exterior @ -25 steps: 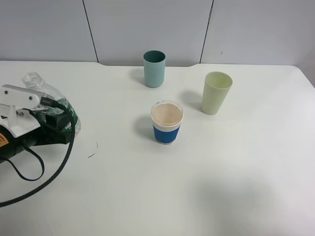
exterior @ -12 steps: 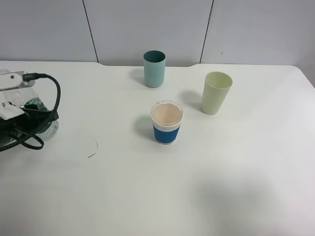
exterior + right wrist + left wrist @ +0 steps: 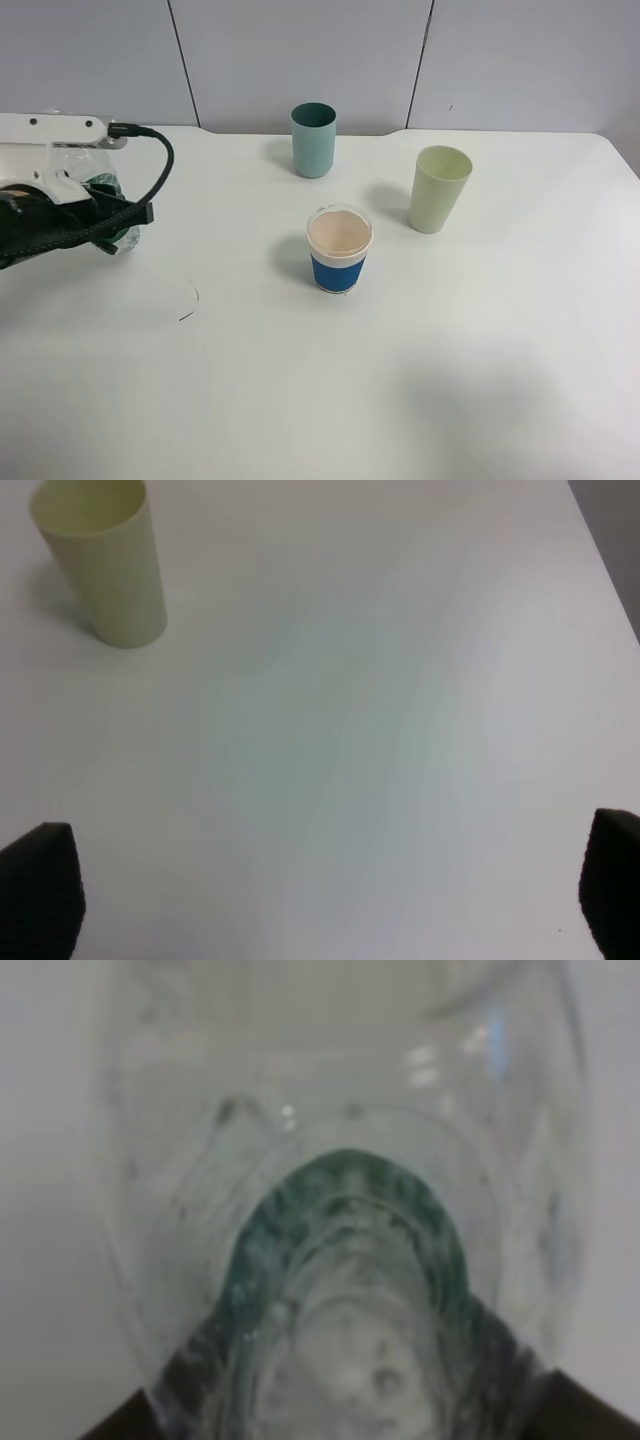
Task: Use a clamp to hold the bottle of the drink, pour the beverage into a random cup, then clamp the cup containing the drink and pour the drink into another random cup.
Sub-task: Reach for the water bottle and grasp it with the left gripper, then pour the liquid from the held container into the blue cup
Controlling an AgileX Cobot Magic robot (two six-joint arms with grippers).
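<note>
**Inspector:** Which step is in hand, in your judgement?

**Assessor:** The first one, clamping the bottle (image 3: 340, 1140) ahead of the pour. The left pincer (image 3: 350, 1415) is gripping it. In the left wrist view the clear body with its green label is filling the frame, and the dark tips are pressing in at the lower corners. In the high view the bottle is sitting at the far left of the frame, well apart from all three cups. I cannot tell whether it is resting on the bench (image 3: 300, 380) or hanging just above it.

**Inspector:** And the other arm?

**Assessor:** The right pincer (image 3: 325, 890) is standing wide and holding nothing. Only bare bench and the pale cup (image 3: 100, 565) are showing ahead of it.

**Inspector:** How are the cups standing?

**Assessor:** All are upright. The teal cup (image 3: 313, 140) is at upper centre, the pale cup is to the right of centre, and the blue cup (image 3: 340, 250) is at mid-frame. The blue cup is showing beige inside, but I cannot tell whether that is drink or lining.

**Inspector:** What is the next move calling for?

**Assessor:** It is calling for the bottle to travel right across the bench. The mouth then needs to sit over one rim before any tilt, and the tilt should be slow. The blue cup is looking nearest.
</note>
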